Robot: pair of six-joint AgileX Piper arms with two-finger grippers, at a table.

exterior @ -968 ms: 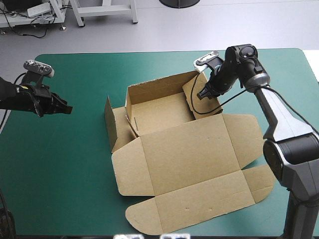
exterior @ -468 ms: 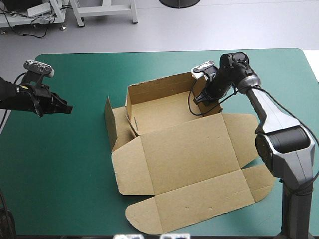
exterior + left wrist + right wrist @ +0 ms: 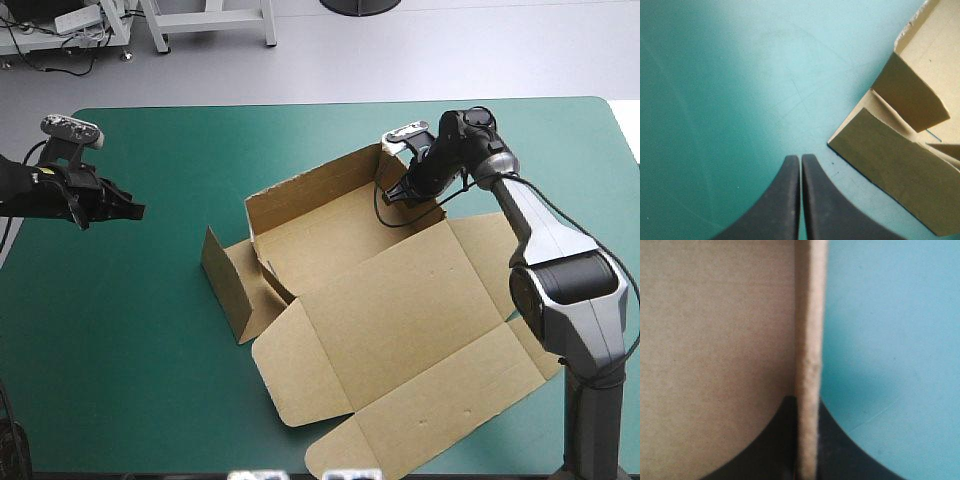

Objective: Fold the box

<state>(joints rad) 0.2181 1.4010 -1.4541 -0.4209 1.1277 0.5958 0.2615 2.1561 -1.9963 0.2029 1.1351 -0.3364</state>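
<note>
R gripper (image 3: 807, 407) pinching box (image 3: 808, 330) wall edge, plain only in wrist view, L gripper (image 3: 801, 159) closed, apart.

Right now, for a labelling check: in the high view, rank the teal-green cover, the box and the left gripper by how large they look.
1. teal-green cover
2. box
3. left gripper, plainly the smallest

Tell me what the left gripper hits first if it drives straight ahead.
Probably the bare teal-green cover: ahead of the shut left gripper the wrist view shows only cover, with the box off to one side. Depth is unclear.
</note>
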